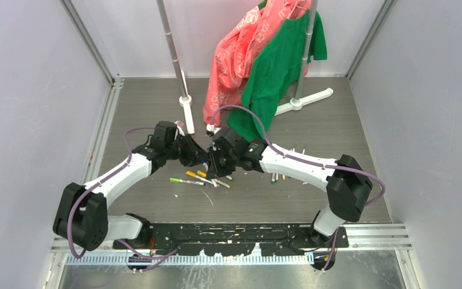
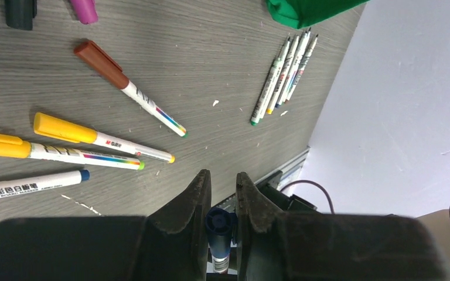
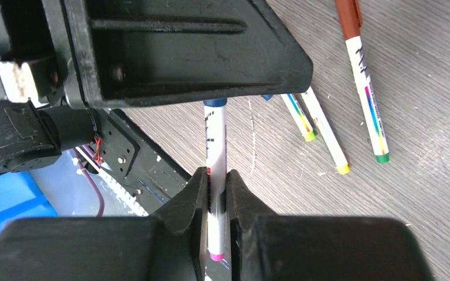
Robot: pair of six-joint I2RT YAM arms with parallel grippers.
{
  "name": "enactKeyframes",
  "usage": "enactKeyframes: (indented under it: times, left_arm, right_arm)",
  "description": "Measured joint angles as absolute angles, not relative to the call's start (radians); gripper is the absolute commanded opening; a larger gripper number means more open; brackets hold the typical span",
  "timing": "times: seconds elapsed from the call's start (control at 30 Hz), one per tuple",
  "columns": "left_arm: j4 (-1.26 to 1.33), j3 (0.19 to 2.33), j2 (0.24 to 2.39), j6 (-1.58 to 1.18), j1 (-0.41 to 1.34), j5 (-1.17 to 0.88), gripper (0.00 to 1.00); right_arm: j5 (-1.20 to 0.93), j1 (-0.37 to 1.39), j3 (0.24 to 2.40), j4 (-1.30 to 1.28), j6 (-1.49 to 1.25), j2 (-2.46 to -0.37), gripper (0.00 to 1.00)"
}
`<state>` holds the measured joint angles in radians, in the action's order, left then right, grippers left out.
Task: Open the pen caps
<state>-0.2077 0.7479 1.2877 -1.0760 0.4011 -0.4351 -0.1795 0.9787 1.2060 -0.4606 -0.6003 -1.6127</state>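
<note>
In the top view my left gripper [image 1: 197,155] and right gripper [image 1: 212,161] meet tip to tip above the table's middle. In the left wrist view my left gripper [image 2: 222,182] is shut on a dark blue pen cap [image 2: 221,224]. In the right wrist view my right gripper [image 3: 214,177] is shut on that pen's white barrel [image 3: 215,143], which has a magenta end. Its blue cap [image 3: 215,103] goes into the left gripper's black fingers [image 3: 181,52]. Capped pens lie below: a brown one [image 2: 99,61], two yellow ones [image 2: 64,129] and a green-capped one [image 1: 183,180].
Several thin uncapped pens [image 2: 287,70] lie bunched to the right, also in the top view [image 1: 277,177]. A magenta cap [image 2: 84,10] lies on the table. Two grey rack poles [image 1: 177,66] with pink [image 1: 234,54] and green [image 1: 277,66] garments stand at the back.
</note>
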Motion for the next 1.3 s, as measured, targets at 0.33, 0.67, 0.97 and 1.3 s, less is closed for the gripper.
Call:
enactKeyframes:
  times: [0.33,0.67,0.97,1.3]
  left_arm:
    - [-0.218,0.750,1.288,-1.092,0.356,-0.505,0.00]
    - [-0.206,0.751,1.288,-1.061,0.253,-0.363,0.00]
    - [-0.294,0.805,1.354,-0.956,0.252,-0.341,0.00]
    - [-0.432,0.806,1.413,-0.855,0.252,-0.244,0.00]
  right_arm:
    - [-0.157,0.980,1.159,-0.400,-0.600,-1.564,0.01]
    - [-0.185,0.993,1.076,-0.630,-0.600,-1.523,0.01]
    - [-0.026,0.955,1.076,-0.718,-0.602,-1.523,0.01]
    - [0.123,0.746,1.029,-0.775,-0.642,-1.522,0.01]
